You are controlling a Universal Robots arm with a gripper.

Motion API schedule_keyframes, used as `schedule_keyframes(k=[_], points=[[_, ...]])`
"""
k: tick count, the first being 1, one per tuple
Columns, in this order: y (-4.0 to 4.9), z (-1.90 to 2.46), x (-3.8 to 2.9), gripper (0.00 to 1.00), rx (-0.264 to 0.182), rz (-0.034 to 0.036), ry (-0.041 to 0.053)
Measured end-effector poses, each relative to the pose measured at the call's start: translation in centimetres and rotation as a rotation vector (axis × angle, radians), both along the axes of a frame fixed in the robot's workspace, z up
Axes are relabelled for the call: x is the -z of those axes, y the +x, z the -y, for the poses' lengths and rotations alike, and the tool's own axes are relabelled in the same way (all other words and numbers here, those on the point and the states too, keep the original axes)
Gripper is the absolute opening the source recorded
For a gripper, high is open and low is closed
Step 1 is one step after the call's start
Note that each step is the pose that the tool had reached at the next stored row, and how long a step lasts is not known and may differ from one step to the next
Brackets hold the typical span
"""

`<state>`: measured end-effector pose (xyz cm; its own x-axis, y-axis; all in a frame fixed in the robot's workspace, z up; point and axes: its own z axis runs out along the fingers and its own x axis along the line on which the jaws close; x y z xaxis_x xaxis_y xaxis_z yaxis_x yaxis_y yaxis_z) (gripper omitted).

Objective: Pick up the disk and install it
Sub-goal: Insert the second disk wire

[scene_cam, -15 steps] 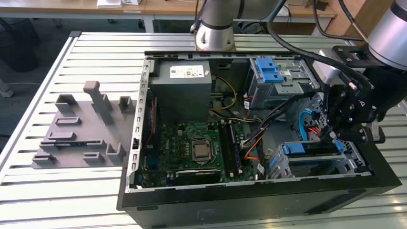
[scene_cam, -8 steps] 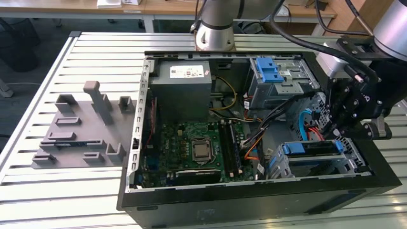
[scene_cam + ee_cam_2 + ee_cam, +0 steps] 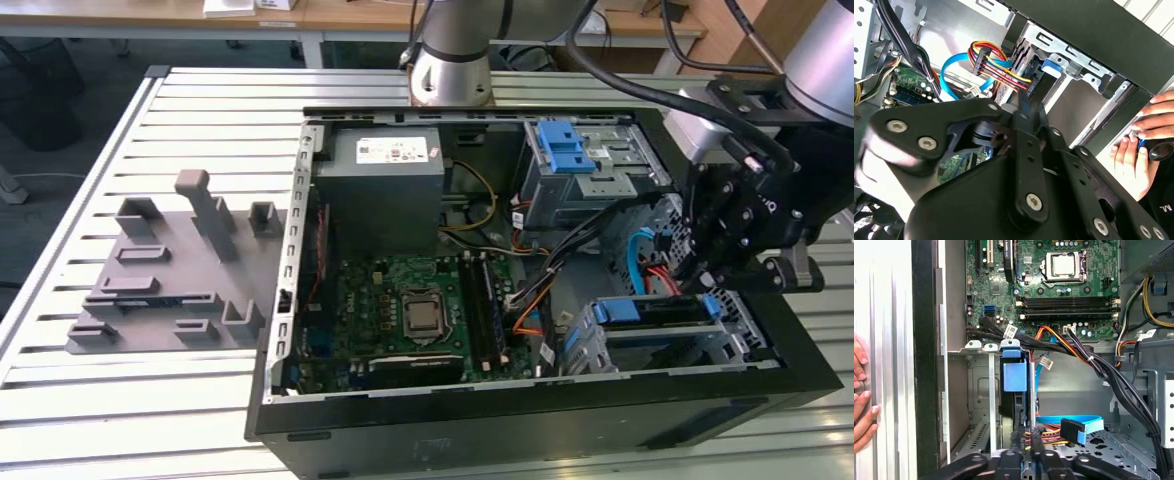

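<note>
The disk (image 3: 651, 311) stands on edge in the metal drive cage (image 3: 727, 345) at the near corner of the open computer case, on the exterior view's right. Its blue plastic rail (image 3: 1015, 375) shows end-on in the first wrist view, and a blue tab of the disk (image 3: 1051, 67) pokes from the cage in the second wrist view. My gripper (image 3: 703, 285) hangs just over that cage. Its two dark fingers (image 3: 1016, 440) straddle the disk's near edge, close together, but do not hold it.
A person's hands rest on the slatted table beside the case. Bundled cables (image 3: 1069, 347) cross next to the disk. The motherboard (image 3: 420, 310), a grey power box (image 3: 387, 190) and an upper blue-latched bay (image 3: 567, 150) sit inside the case. A grey fixture (image 3: 174, 270) lies on the slatted table.
</note>
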<state>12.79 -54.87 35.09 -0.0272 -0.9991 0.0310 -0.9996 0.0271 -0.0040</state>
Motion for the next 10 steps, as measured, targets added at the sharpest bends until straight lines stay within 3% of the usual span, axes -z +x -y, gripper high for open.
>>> schedule_keyframes(k=[2, 7, 8, 10], points=[[0.0, 0.0, -0.01, 0.25, 0.0, 0.0, 0.0], [0.0, 0.0, -0.02, 0.26, 0.0, 0.0, 0.0001], [0.0, 0.0, -0.02, 0.32, 0.0, 0.0, 0.0001], [0.0, 0.0, -0.03, 0.32, 0.0, 0.0, 0.0]])
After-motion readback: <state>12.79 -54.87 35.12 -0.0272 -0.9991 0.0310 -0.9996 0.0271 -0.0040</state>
